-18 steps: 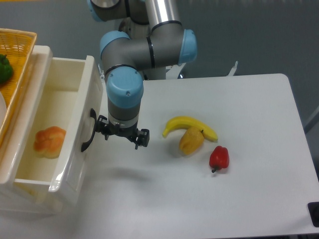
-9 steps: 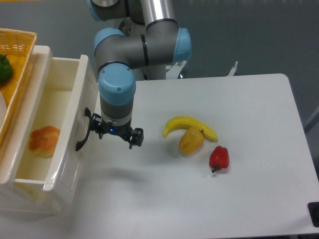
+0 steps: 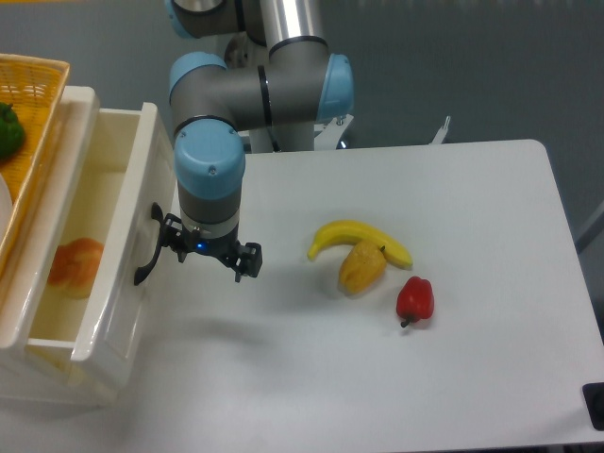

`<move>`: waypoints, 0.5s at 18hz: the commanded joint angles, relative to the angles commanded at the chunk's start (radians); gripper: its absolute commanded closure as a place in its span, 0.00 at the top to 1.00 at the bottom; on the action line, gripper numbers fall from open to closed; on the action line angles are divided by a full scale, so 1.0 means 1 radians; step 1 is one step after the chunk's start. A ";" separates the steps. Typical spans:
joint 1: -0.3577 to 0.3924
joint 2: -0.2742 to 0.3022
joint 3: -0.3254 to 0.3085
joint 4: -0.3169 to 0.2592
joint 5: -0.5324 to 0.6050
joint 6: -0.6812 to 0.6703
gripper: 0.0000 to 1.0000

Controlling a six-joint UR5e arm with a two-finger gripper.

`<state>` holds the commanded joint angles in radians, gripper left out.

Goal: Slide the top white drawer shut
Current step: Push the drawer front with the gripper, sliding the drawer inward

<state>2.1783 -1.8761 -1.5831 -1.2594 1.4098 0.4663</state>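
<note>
- My gripper [image 3: 209, 257] sits against the drawer [image 3: 121, 257] front by its black handle [image 3: 144, 260], placed to shove it shut.
- Jaws spread wide, holding nothing.
- The drawer stands part open at the table's left: glossy white plastic, deep, with something orange [image 3: 75, 266] inside.

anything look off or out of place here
Nothing spilled or damaged. The top white drawer stands partly open with an orange food item inside, and the gripper is at its black handle. The banana, yellow fruit and red pepper lie loose on the table.
</note>
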 joint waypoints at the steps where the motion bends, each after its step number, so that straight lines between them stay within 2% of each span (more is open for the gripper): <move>1: 0.000 0.000 0.000 0.000 -0.005 0.000 1.00; 9: -0.017 0.008 0.006 -0.002 -0.020 -0.031 1.00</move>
<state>2.1614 -1.8684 -1.5769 -1.2609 1.3898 0.4357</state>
